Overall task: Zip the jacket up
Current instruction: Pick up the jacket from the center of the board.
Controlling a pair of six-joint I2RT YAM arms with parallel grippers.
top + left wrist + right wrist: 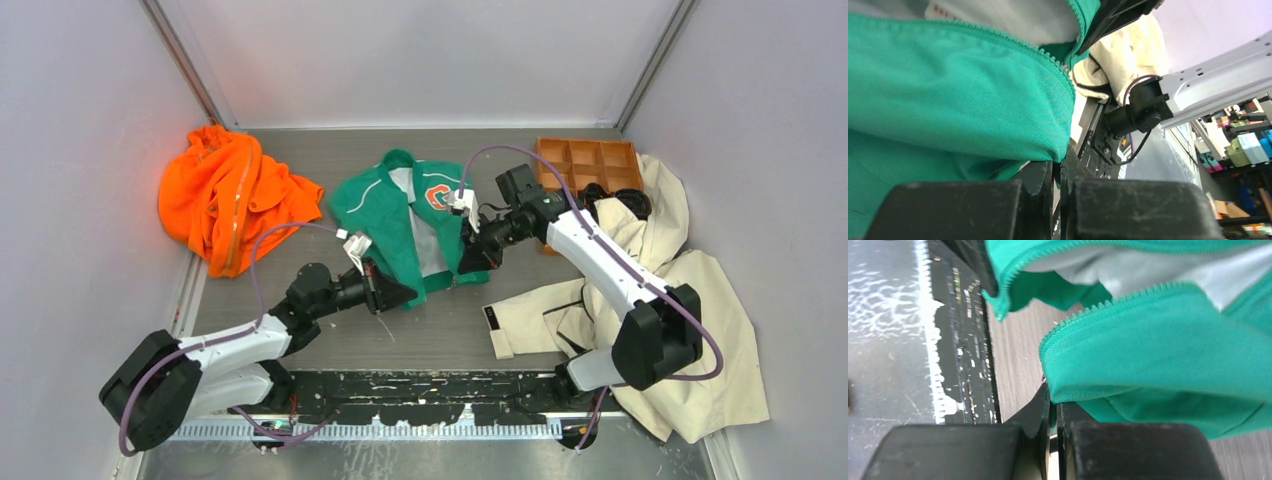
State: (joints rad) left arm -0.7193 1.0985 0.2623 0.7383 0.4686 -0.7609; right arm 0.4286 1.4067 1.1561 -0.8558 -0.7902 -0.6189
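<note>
The green jacket [400, 225] lies open at the table's middle, pale lining and orange "G" patch [437, 196] showing. My left gripper [398, 295] is shut on the jacket's lower left front corner; the left wrist view shows green cloth [948, 100] pinched between the fingers [1040, 175], with zipper teeth [1048, 57] along the edge. My right gripper [470, 262] is shut on the lower right front corner; the right wrist view shows green hem [1148, 355] nipped between its fingers [1040, 407], with zipper teeth [1098, 307] above.
A bright orange garment [225, 195] lies at the back left. A cream coat [640, 290] spreads at the right, under my right arm. An orange compartment tray [585, 165] sits at the back right. Grey walls enclose the table.
</note>
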